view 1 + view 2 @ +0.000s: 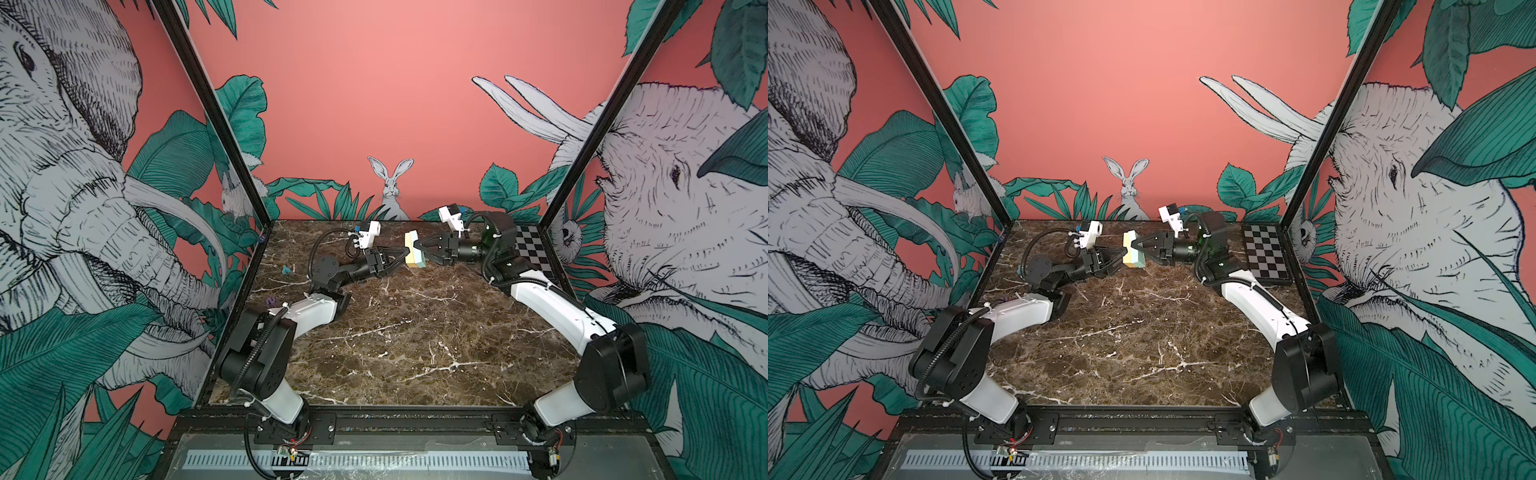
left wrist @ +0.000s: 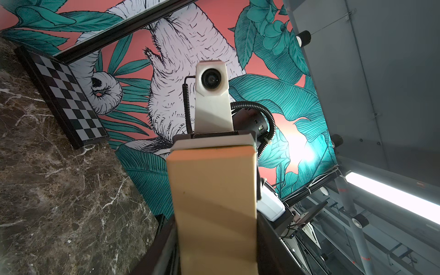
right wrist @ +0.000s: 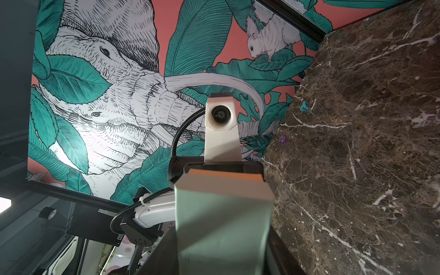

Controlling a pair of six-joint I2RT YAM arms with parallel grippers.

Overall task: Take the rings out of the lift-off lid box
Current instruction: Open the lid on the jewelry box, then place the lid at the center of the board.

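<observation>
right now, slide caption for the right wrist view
Right gripper jaws clamp the small mint-green-lidded rectangular box; left arm's white wrist camera faces it.

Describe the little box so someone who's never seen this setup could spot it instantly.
Look to the back of the marble table, where the two arms meet. The lift-off lid box is pinched there between the left gripper and right gripper: mint one side, tan the other, far bigger than the teal lump and purple lump on the table.

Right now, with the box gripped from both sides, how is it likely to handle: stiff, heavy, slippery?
The box looks stiff: flat faces, sharp edges, no denting where gripped. Probably light, being small card. Its lid looks smooth, so it may slip.
</observation>
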